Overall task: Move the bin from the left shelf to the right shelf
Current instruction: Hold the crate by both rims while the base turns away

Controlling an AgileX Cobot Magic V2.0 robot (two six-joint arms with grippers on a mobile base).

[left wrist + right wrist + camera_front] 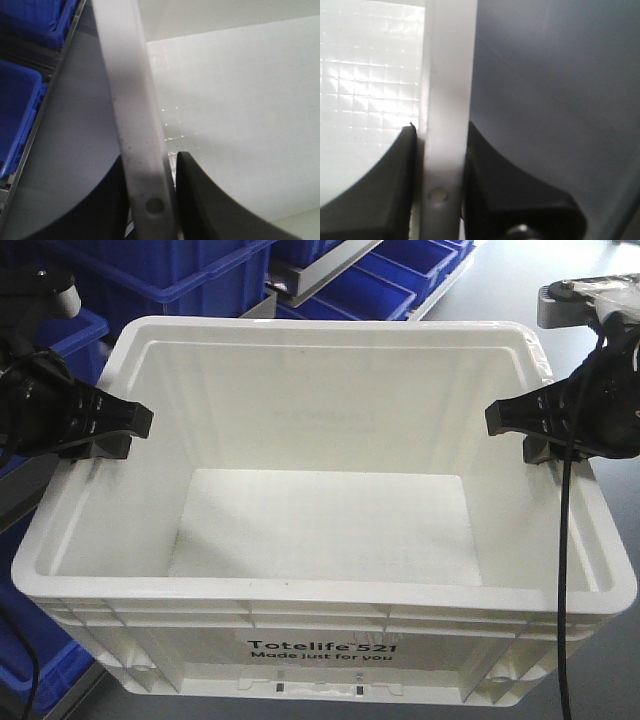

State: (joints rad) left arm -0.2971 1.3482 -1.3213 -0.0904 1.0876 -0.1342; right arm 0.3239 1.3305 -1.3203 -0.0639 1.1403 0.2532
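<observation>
At opposite side rims of bin: left hand, right hand clamped on rim.

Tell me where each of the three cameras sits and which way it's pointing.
Exterior front: high between the arms, facing forward and down into the white bin, blue bins beyond; both arms' jaws show at its side rims.
Left wrist: on the left arm, looking along the left jaws, closed astride the bin's left rim; blue bins outside.
Right wrist: on the right arm, looking along the right jaws, closed astride the right rim; grey surface outside.
All three share the bin's rim.
</observation>
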